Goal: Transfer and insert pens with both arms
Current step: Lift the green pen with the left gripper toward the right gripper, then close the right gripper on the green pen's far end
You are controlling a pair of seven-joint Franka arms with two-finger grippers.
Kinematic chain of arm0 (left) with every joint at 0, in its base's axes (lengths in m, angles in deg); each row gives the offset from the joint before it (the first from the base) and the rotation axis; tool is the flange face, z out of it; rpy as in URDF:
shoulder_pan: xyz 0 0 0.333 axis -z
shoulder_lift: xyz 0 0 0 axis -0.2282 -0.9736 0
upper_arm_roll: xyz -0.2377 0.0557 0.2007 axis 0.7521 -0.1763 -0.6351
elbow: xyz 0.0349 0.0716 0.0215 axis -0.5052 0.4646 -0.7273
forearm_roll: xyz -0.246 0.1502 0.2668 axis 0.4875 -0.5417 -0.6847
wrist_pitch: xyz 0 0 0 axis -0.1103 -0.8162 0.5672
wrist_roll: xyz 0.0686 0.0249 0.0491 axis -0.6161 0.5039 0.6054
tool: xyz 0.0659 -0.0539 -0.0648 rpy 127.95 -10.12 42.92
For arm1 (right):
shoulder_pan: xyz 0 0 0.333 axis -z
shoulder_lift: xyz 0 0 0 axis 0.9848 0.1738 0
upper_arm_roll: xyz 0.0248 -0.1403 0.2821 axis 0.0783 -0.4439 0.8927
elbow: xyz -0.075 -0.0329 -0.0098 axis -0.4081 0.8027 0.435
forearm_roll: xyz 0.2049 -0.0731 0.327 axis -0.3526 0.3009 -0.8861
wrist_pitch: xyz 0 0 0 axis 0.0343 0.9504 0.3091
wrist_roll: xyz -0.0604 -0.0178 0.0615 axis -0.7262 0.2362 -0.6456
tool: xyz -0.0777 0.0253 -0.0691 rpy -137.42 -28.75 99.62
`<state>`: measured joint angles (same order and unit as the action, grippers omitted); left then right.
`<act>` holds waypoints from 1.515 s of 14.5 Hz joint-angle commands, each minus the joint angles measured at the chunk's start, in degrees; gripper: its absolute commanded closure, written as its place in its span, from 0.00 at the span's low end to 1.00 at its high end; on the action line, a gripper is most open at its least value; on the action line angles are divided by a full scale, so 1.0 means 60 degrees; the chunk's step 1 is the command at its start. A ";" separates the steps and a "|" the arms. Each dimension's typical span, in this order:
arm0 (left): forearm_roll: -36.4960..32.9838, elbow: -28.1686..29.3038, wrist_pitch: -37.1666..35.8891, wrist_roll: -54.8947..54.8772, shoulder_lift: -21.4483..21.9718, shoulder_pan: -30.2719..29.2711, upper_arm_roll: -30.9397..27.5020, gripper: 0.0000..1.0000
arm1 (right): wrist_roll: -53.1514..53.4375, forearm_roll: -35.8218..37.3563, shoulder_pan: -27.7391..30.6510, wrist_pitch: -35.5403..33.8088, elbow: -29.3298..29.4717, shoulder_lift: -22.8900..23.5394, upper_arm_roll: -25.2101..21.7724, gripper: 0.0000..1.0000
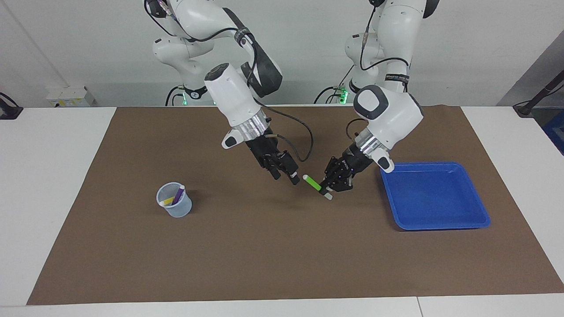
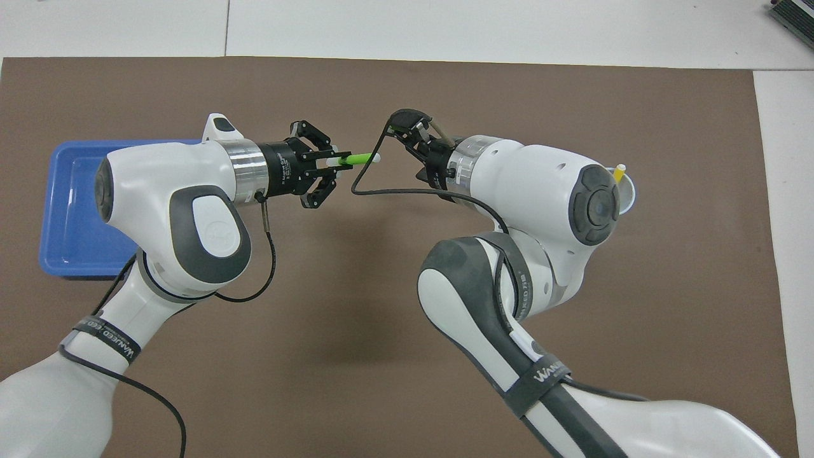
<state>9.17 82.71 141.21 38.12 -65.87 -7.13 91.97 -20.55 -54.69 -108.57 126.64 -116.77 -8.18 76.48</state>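
My left gripper [image 1: 327, 190] is shut on the green pen [image 1: 312, 182] and holds it above the mat, between the cup and the tray. The pen's pale tip points toward my right gripper [image 1: 285, 176], which is open and hangs in the air just short of that tip. The left gripper [image 2: 331, 163] holds the green pen [image 2: 359, 159] with its free tip tilted up, facing the right gripper [image 2: 407, 149]. A yellow pen [image 1: 167, 202] and a purple pen [image 1: 179, 194] stand in the clear cup [image 1: 175, 208]. The right arm hides most of the cup [image 2: 628, 191] from overhead.
A blue tray [image 1: 478, 215] lies on the brown mat [image 1: 273, 255] toward the left arm's end of the table. It also shows in the overhead view [image 2: 63, 210]. The cup stands toward the right arm's end.
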 commanded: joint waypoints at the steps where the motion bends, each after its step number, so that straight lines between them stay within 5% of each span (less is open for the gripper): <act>1: 0.0217 0.0095 0.0332 0.0110 0.0030 0.0264 -0.0139 1.00 | 0.0079 -0.0099 -0.0070 0.0160 0.0513 0.0428 0.0011 0.25; 5: 0.0217 0.0095 0.0347 0.0124 0.0030 0.0279 -0.0139 1.00 | 0.0064 -0.0114 -0.0070 0.0146 0.0513 0.0414 0.0011 0.48; 14: 0.0203 0.0095 0.0347 0.0124 0.0030 0.0308 -0.0154 1.00 | 0.0049 -0.0128 -0.0099 0.0131 0.0411 0.0414 0.0011 0.54; 17: 0.0203 0.0109 0.0347 0.0124 0.0030 0.0308 -0.0139 1.00 | 0.0049 -0.0143 -0.0246 0.0131 0.0425 0.0428 0.0011 0.62; 22: 0.0203 0.0109 0.0347 0.0124 0.0030 0.0308 -0.0154 1.00 | 0.0035 -0.0143 -0.0246 0.0087 0.0411 0.0428 0.0011 1.00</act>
<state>9.26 82.72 142.80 38.66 -65.96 -6.37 91.42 -20.55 -54.69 -109.88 126.82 -115.24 -6.01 76.44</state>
